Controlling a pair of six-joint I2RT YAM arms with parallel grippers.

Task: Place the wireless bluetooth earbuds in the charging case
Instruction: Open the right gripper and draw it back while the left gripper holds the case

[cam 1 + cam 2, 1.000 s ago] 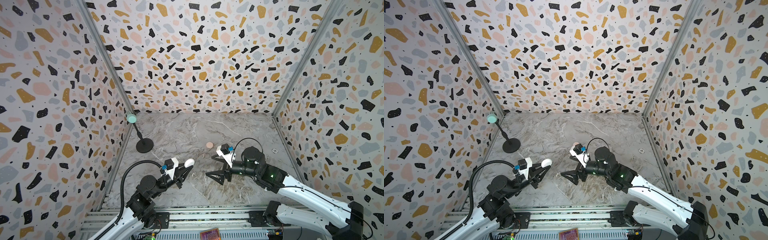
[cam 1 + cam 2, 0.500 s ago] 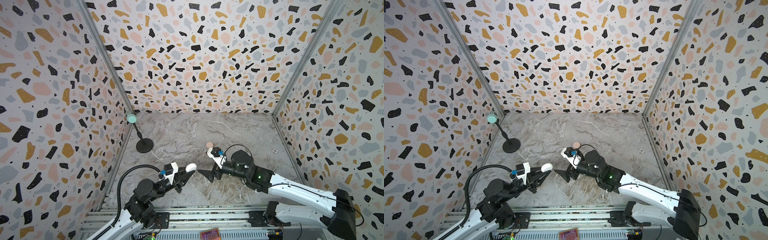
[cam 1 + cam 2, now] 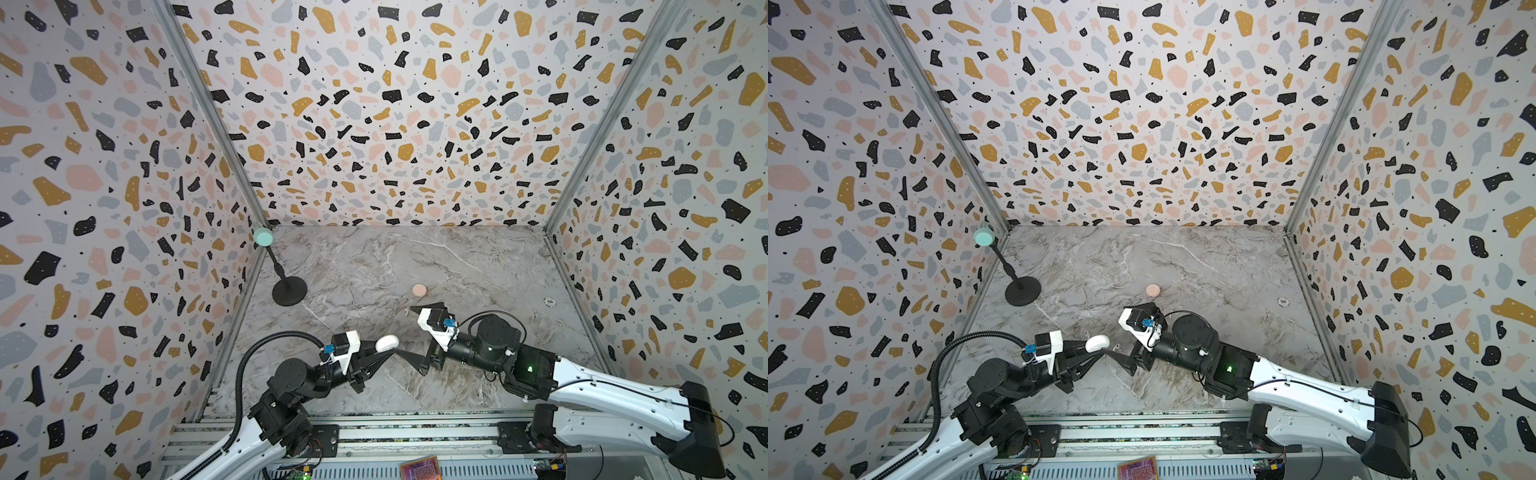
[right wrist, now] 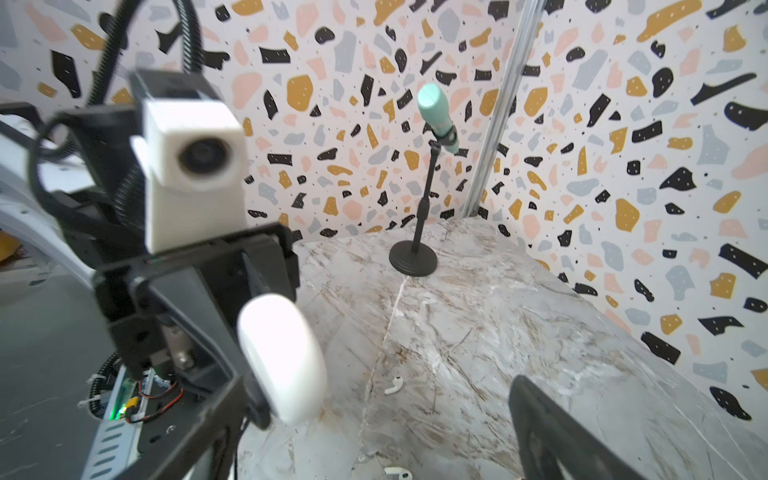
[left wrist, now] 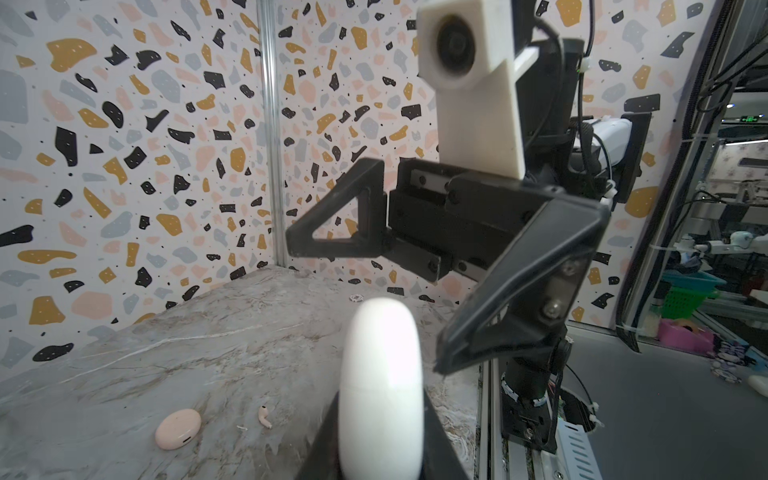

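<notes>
Here the left gripper (image 3: 386, 352) is clamped on the glossy white rounded plastic charging case (image 3: 387, 343); the right gripper (image 3: 404, 330) faces it, spread wide, over the grey marbled worktop (image 3: 374, 257).

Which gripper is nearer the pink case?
Right. The open right gripper hangs just robot-side of the pink case; the left gripper, shut on the white case, is farther away and leftward.
</notes>
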